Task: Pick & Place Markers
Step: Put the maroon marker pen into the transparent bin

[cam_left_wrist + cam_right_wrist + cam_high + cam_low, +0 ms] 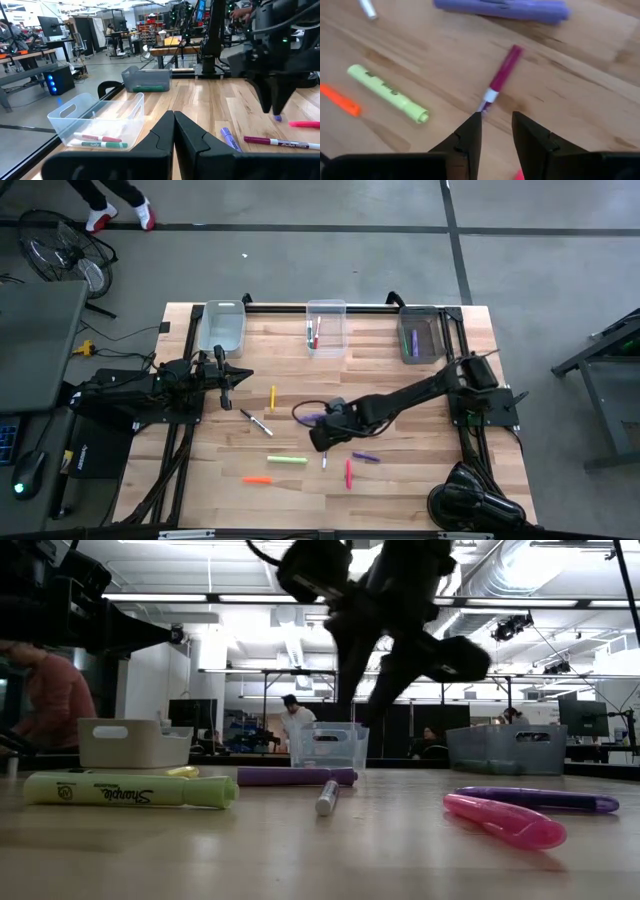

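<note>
The light green highlighter (130, 790) lying on the table carries the brand word "Sharpie" in dark script along its barrel, readable in the low view; a smaller line of print just above the word is too small to read. It lies to the side of the right gripper (385, 690), which hangs above the table. The magenta-capped marker (277, 142) bears dark lettering on its white barrel, which reads "EXPO" in the left wrist view.
</note>
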Controlling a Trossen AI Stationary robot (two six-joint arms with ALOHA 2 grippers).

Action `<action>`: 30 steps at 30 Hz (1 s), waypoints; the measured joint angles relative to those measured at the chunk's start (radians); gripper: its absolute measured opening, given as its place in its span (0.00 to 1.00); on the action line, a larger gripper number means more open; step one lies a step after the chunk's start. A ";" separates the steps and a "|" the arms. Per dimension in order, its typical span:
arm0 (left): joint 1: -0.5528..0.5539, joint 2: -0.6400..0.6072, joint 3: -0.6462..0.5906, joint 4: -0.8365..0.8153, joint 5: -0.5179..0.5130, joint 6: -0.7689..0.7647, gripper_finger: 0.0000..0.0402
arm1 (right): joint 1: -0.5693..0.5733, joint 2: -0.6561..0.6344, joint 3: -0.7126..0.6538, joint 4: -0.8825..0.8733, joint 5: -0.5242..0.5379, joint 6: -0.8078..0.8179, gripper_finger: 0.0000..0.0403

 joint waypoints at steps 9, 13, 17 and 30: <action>0.000 0.000 0.000 0.000 0.000 0.000 0.00 | 0.002 0.118 0.152 -0.090 -0.028 -0.009 0.47; 0.000 0.000 0.000 0.000 0.000 0.000 0.00 | 0.005 0.153 0.191 -0.141 -0.023 -0.008 0.56; 0.000 0.000 0.000 0.000 0.001 0.000 0.00 | 0.012 0.191 0.207 -0.140 -0.043 0.001 0.59; 0.000 0.000 0.000 0.000 0.001 0.000 0.00 | 0.017 0.297 0.259 -0.135 -0.079 -0.015 0.59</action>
